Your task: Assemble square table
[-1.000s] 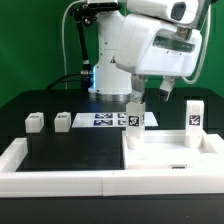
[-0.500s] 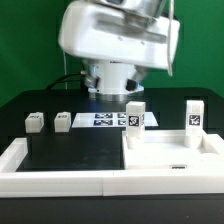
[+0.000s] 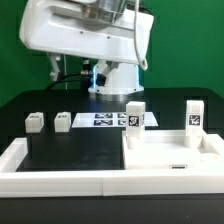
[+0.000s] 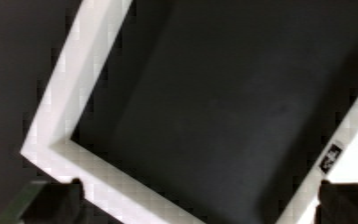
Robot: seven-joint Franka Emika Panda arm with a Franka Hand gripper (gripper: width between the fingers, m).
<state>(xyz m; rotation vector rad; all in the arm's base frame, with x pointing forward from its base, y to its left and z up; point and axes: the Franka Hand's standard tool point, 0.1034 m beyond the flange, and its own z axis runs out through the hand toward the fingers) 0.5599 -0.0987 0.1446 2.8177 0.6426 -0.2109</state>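
Currently the white robot arm (image 3: pixel 90 35) hangs high over the black work surface (image 3: pixel 70 150). Pincer released: jaws spread wide, nothing between them; its fingers are seen at the bottom corners of the wrist view.

The large white plastic square slab (image 3: pixel 165 152) lies flat at the exterior view's right, against the long white rim (image 3: pixel 15 158). The first small white tagged leg block (image 3: pixel 134 115) and the second leg block (image 3: pixel 193 114) stand upright at its far edge; cannot tell if they are seated in holes.

The third leg block (image 3: pixel 35 122) and fourth leg block (image 3: pixel 63 121) sit at the exterior view's left, well apart from the slab, the fourth just beside the marker board (image 3: pixel 105 120).

Wrist view shows the rim's corner (image 4: pixel 87 90) and a partly seen white tagged piece (image 4: pixel 336 165), identity unclear.
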